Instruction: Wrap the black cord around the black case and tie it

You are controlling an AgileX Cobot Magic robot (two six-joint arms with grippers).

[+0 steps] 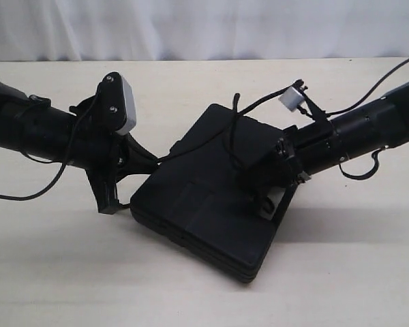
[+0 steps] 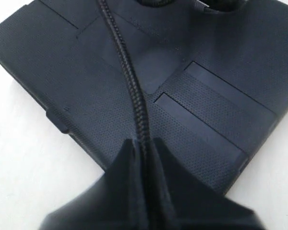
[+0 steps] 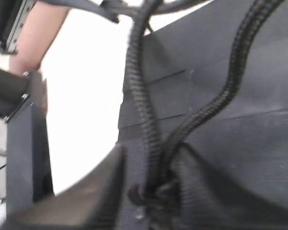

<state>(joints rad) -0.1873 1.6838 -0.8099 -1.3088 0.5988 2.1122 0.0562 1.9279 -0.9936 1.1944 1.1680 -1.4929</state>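
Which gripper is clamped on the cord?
The left gripper, at the black case's edge, is shut on the black cord. The right gripper's hold, over the case, is unclear.

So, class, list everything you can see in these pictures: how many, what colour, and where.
black case: one, matte black, on the table, centre, turned at an angle.
black cord: one, black braided, lying across the case top.
table: one, cream, under everything.
curtain: one, white, behind the table.
camera boxes: two, pale grey, one on each wrist.
left gripper: one, black, at the case's edge, shut on the cord.
right gripper: one, black, over the case, cord strands between its fingers; grip unclear.
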